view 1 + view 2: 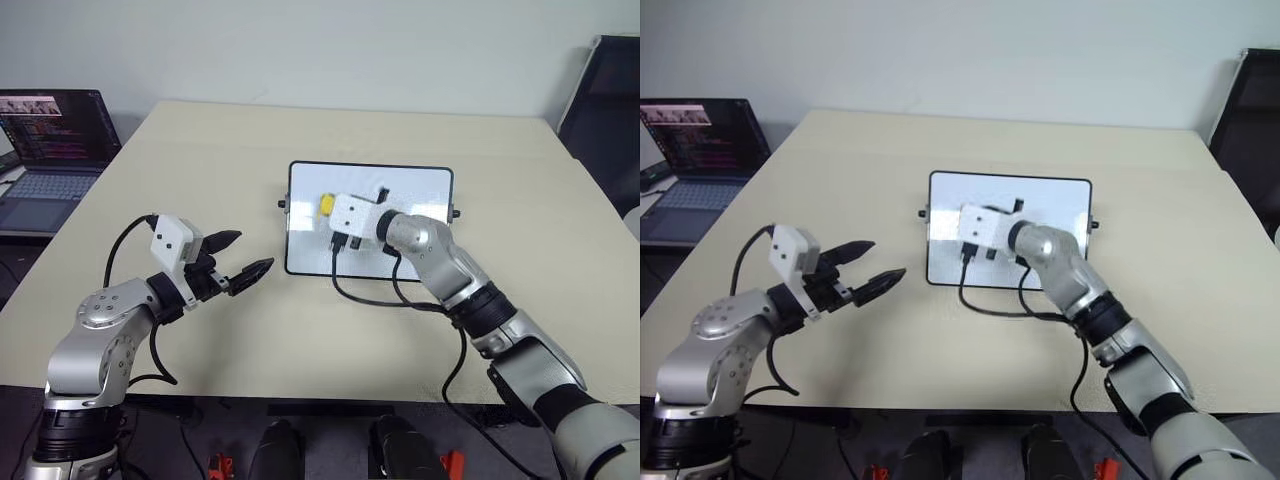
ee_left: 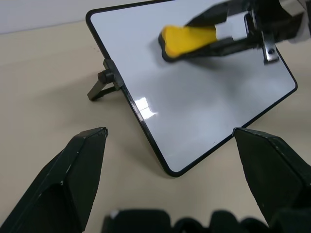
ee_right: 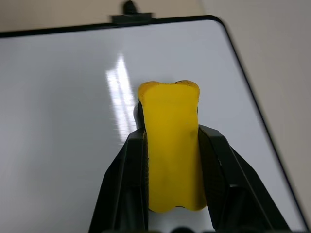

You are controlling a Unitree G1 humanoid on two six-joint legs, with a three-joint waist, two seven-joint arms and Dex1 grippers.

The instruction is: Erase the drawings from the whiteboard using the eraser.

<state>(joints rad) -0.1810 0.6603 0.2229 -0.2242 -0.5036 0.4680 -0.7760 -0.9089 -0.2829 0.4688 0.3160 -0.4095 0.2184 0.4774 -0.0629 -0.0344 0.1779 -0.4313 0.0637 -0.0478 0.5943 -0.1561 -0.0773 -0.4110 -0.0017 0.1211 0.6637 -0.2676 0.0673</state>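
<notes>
right wrist view puts the eraser [image 3: 172, 150] dead centre, yellow block pinched along its long sides by the right gripper [image 3: 172, 167], its free end pointing up the whiteboard [image 3: 58, 97] toward the edge with the little black knob. so its long axis runs in line with the fingers, and it looks to be on or just over the glossy surface, can't say if the dark underside is actually pressing.

from the head camera the eraser [image 1: 327, 204] sits over the left part of the board, nearer the far edge. i honestly can't make out any drawings on the white, too faint or hidden under the arm. i'd guess the next wipe has to sweep sideways, across the eraser's length, to cover the most board.

left gripper [image 1: 245, 263] hovers over the desk [image 1: 200, 160] just off the board's left short side, fingers spread apart, holding nothing.
</notes>
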